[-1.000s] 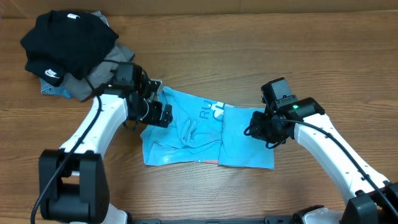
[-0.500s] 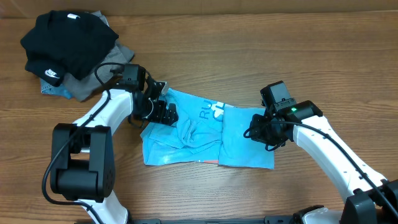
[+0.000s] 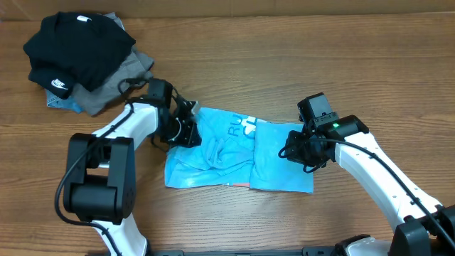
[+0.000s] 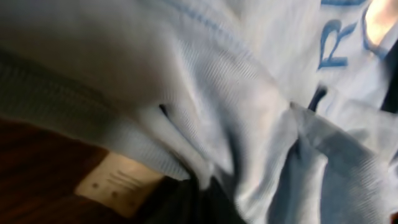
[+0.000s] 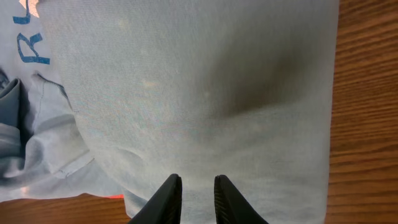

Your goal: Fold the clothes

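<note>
The clothes (image 3: 213,153), a sky-blue t-shirt with white print, lie partly folded at the table's middle. The right part is laid flat and the left part is rumpled. My left gripper (image 3: 186,128) is at the shirt's upper left edge. In the left wrist view its dark fingers (image 4: 199,190) are shut on a bunched fold of the blue cloth (image 4: 249,93). My right gripper (image 3: 295,151) hovers over the flat right part of the shirt (image 5: 205,93). Its jaws (image 5: 198,182) stand a little open, with nothing between them.
A black garment (image 3: 78,46) with a white logo lies on a grey garment (image 3: 121,82) at the back left corner. A tan label (image 4: 115,180) shows by the left fingers. Bare wooden table (image 3: 298,64) lies behind and in front of the shirt.
My left gripper has shifted right onto the shirt's upper left edge and has gone from open to shut on the cloth. The right arm has not moved.
</note>
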`<act>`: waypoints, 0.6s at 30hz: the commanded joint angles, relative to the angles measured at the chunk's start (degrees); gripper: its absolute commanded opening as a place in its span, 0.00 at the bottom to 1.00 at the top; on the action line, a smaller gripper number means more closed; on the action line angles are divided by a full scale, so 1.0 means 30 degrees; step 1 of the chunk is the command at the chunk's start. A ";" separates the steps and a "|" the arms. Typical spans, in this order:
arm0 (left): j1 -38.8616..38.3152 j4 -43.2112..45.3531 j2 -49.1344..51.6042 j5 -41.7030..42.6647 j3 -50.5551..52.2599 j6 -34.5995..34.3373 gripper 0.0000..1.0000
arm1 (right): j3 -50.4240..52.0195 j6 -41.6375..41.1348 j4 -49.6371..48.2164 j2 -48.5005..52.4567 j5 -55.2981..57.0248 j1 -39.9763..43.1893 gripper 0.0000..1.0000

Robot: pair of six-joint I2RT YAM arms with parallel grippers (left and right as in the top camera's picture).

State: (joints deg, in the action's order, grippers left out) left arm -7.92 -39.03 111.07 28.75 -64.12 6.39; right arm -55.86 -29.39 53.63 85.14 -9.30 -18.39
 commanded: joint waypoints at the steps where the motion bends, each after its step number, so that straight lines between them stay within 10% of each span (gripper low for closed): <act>1: -0.0051 -0.0889 0.0823 -0.1151 0.0342 0.0007 0.04 | 0.0051 -0.0066 0.0000 0.0095 0.0240 0.0000 0.21; 12: 0.3024 -0.8218 -0.2295 -0.3526 -0.7155 -0.0270 0.04 | 0.0051 -0.0073 0.0197 0.0095 0.0240 0.0015 0.21; 18: 0.0379 -0.8852 -0.3184 -0.2208 -0.8502 -0.1807 0.04 | 0.0051 -0.0066 0.0182 0.0095 0.0240 0.0022 0.21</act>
State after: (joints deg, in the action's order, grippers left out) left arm -0.51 -64.95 102.76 20.10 -88.71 4.93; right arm -55.81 -29.36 54.39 85.14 -8.97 -18.39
